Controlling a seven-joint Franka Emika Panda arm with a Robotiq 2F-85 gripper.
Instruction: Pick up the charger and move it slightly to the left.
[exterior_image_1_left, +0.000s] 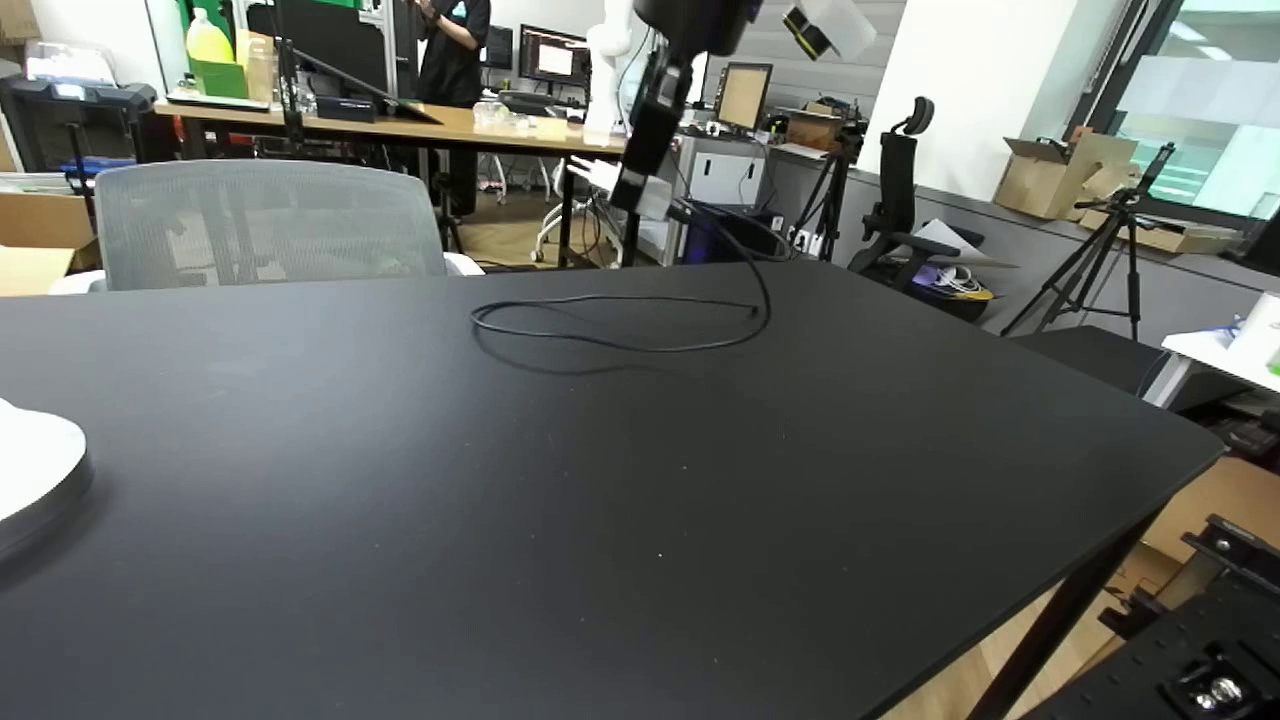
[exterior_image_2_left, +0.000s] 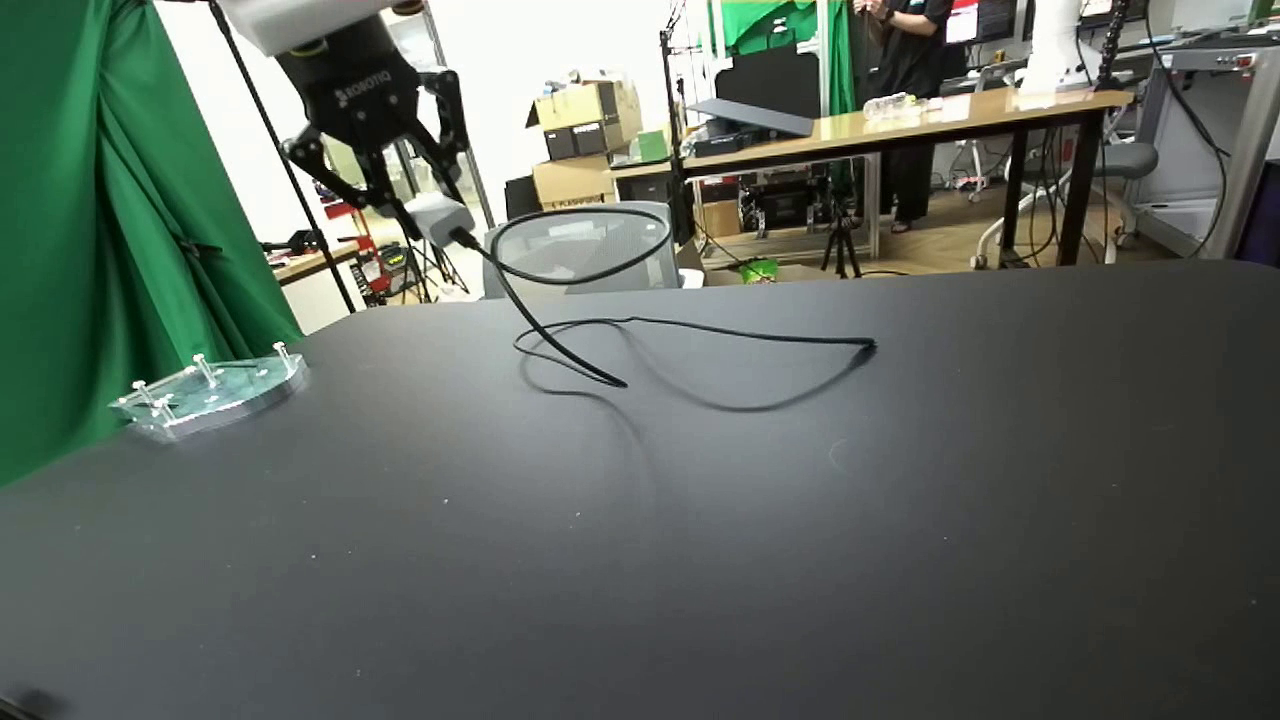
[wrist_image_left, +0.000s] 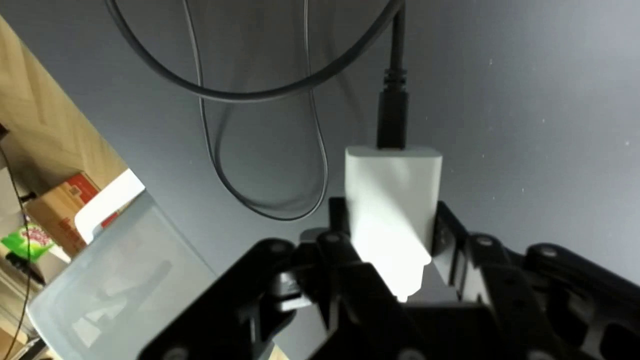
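Observation:
The charger, a small white boxy adapter (wrist_image_left: 392, 200), is between the two black fingers of my gripper (wrist_image_left: 391, 222) in the wrist view, with both fingers against its sides. In both exterior views the charger (exterior_image_1_left: 656, 198) (exterior_image_2_left: 441, 218) is held up above the dark table, tilted. My gripper (exterior_image_1_left: 630, 188) also shows in an exterior view (exterior_image_2_left: 425, 205). A black cable (wrist_image_left: 250, 96) runs from the charger's end. It curls in a loop in the air and then lies in a loop on the table, as both exterior views show (exterior_image_1_left: 620, 347) (exterior_image_2_left: 730, 330).
A round white plate (exterior_image_1_left: 35, 465) lies at the table's edge of view. A clear plate with upright bolts (exterior_image_2_left: 215, 392) stands on the table near a green curtain (exterior_image_2_left: 110, 200). A grey mesh chair (exterior_image_1_left: 270, 225) stands against the table's far edge (exterior_image_1_left: 300, 285).

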